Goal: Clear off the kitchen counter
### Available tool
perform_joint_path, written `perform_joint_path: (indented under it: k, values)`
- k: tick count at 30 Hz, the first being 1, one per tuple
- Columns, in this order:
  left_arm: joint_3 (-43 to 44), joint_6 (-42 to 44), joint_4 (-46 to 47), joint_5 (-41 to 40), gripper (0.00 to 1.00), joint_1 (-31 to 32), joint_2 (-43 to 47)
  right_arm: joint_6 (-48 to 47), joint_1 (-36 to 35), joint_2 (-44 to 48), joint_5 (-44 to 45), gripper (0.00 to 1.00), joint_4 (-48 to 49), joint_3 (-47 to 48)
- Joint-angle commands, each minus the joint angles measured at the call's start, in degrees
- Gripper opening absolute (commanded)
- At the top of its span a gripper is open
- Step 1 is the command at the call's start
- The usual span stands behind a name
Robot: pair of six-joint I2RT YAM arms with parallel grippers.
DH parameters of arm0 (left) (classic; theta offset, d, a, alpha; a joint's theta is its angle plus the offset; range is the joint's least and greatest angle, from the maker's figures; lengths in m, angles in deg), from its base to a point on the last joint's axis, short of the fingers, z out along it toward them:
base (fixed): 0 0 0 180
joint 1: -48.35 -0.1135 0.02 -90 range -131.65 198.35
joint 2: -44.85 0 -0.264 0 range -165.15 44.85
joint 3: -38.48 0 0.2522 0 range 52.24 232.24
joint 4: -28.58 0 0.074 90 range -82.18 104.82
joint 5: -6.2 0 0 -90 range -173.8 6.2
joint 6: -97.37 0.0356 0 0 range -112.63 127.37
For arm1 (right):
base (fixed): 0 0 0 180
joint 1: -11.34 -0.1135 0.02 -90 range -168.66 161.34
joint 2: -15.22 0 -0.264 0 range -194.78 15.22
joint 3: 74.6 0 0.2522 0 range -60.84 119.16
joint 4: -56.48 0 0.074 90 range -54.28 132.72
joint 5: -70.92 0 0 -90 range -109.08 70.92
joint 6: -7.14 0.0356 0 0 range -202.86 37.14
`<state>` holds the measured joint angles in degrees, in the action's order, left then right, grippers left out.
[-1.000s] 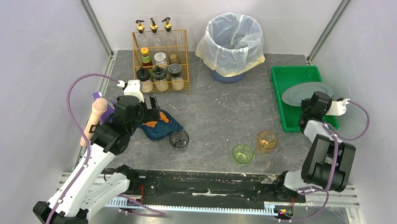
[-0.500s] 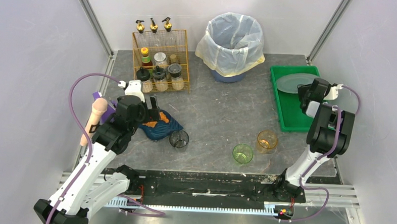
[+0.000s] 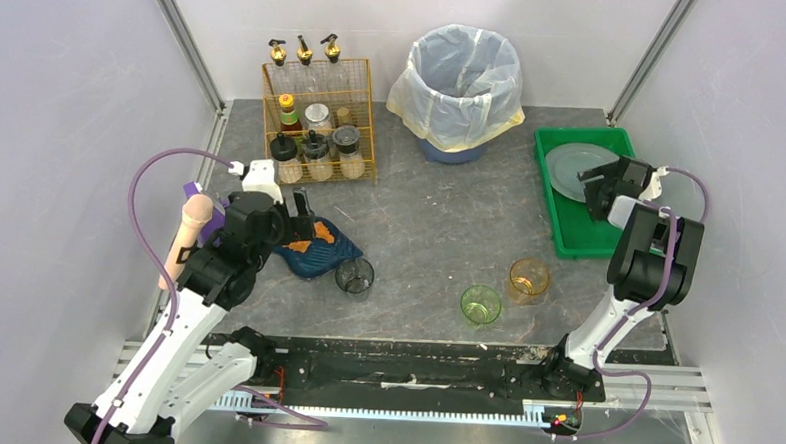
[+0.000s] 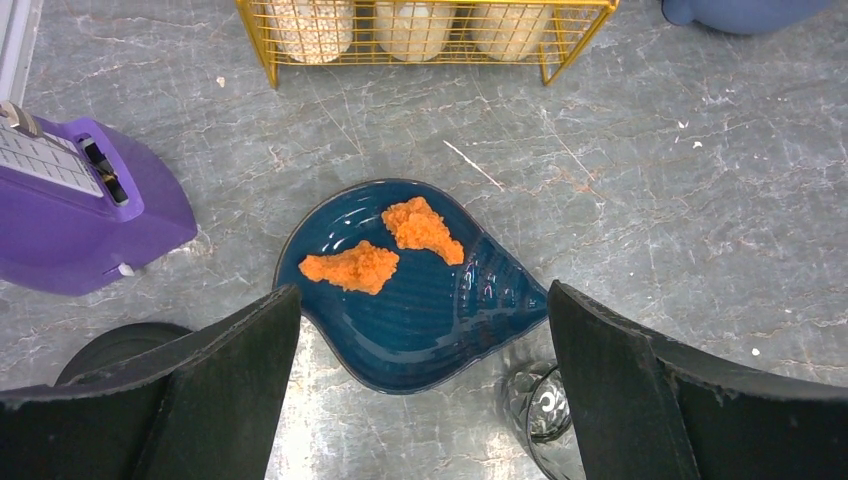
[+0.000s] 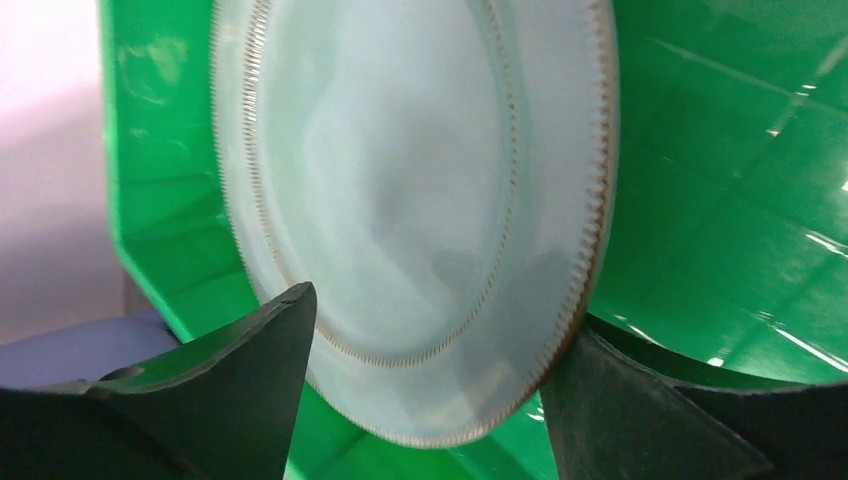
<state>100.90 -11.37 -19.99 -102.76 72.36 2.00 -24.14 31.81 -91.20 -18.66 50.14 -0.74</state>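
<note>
The dark grey, pale-veined kitchen counter (image 3: 439,224) is filling the floor of the booth and carrying everything else. A bin lined with a pale plastic bag (image 3: 463,80) is standing at its far edge. A yellow wire rack of bottles and jars (image 3: 318,119) is sitting toward the far left corner. A green plastic tray (image 3: 572,235) is lying along the right edge, with a round grey plate (image 3: 570,162) resting inside it.

The right gripper (image 3: 596,186) is hanging at the plate's near rim with its jaws standing wide, one finger on each side of the rim. Whether they are touching it I cannot tell.

Near the left edge the left gripper (image 4: 422,300) is hovering, its jaws spread wide and holding nothing. Below it is a blue leaf-shaped ceramic dish (image 4: 440,320) bearing two orange food pieces (image 4: 350,267). A clear glass tumbler (image 3: 355,275) is standing just beside the dish. A green glass (image 3: 480,305) and an amber glass (image 3: 529,279) are sitting close together toward the near edge, right of centre.
</note>
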Motion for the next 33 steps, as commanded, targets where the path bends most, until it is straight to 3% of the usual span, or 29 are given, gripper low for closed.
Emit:
perform_joint_path:
  k: [1, 7, 16, 22, 26, 33]
  values:
    - [-0.06, 2.08, 2.38, 0.13, 0.97, -0.39, 1.39, -6.86, 1.06, 4.43, 0.56, 0.82, -4.92, 1.81]
    - [0.01, 1.7, 2.38, 0.13, 0.97, -0.38, 2.03, -13.94, 1.16, 12.11, 5.14, 0.97, -11.08, -2.07]
    - [0.41, -1.58, 1.08, -0.44, 0.98, -0.45, 1.31, -21.66, -0.61, 28.41, -3.04, 0.98, -7.96, -12.08]
    - [-0.41, -10.0, -1.38, -0.28, 0.98, -0.44, 1.12, -23.86, -9.55, 37.84, -8.26, 0.98, 1.58, -18.86]
    - [-2.86, -15.11, -3.25, -0.89, 0.98, -0.43, 1.56, -26.93, -17.45, 40.2, -9.15, 0.98, 3.75, -19.85]
    - [-9.76, -28.57, -6.41, -3.1, 0.93, -0.35, 2.46, -27.87, -24.84, 43.44, -15.51, 0.98, 10.21, -26.5]
